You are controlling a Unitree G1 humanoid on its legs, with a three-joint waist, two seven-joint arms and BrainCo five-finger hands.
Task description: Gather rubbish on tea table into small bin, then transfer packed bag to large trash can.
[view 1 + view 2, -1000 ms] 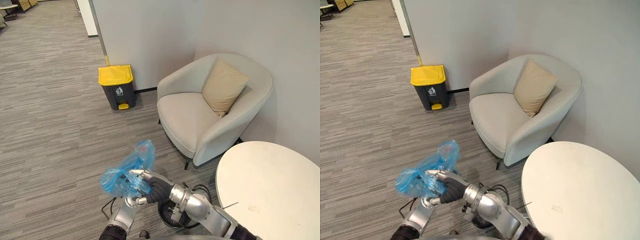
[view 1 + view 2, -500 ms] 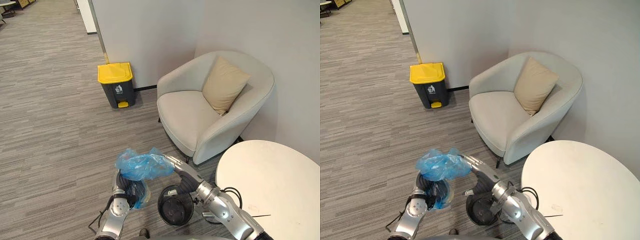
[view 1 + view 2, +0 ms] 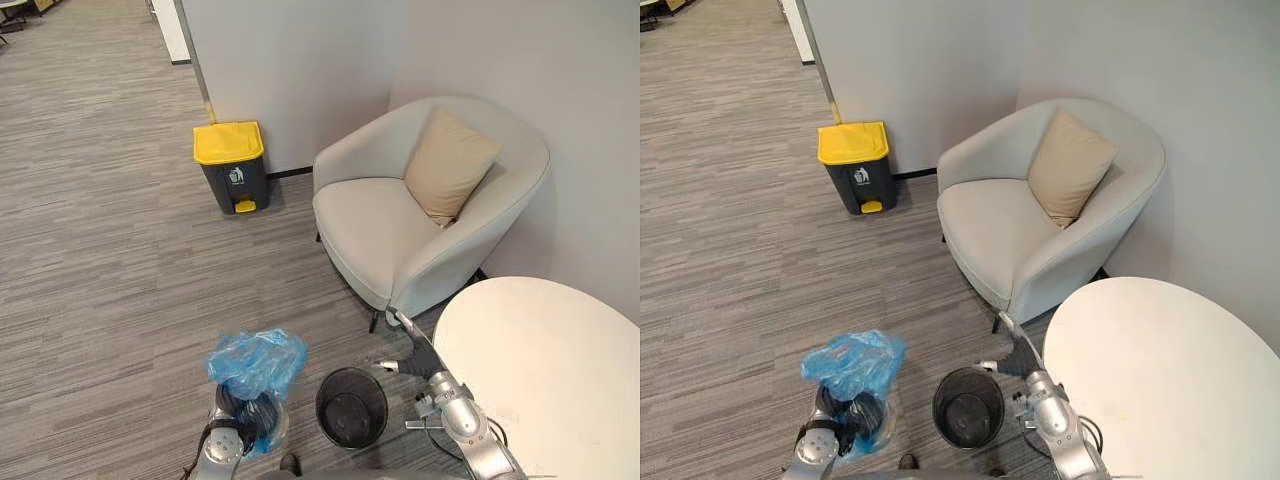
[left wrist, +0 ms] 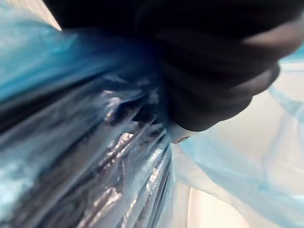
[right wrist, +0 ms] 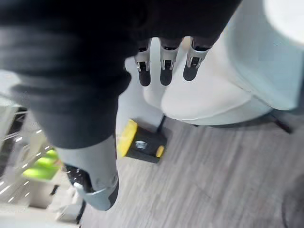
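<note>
One load matters now, the blue bag point(image 3: 257, 362), and it sits low at our left side, bunched over and around the left hand point(image 3: 243, 418), clear of the small bin point(image 3: 352, 430) just beside it. Film covers that hand, so we cannot tell whether it is clenched on the bag; in the left wrist view the plastic is drawn into tight pleats against the dark cover, which we read as a gathered neck. The right hand point(image 3: 408, 335) hangs released and empty, its fingers point(image 5: 164, 66) straight, between the small bin and the tea table point(image 3: 540, 360). We judge the bag to be light, soft and shapeless: thin crinkled film that slips against smooth metal, stretches under a point load and could tear if snagged. What is inside we cannot make out, though it may shift and swing as we walk. The neck is the place to hold, with all the pleats taken together, not the loose belly. The large trash can point(image 3: 232, 168), yellow lid closed, stands well apart by the wall.
</note>
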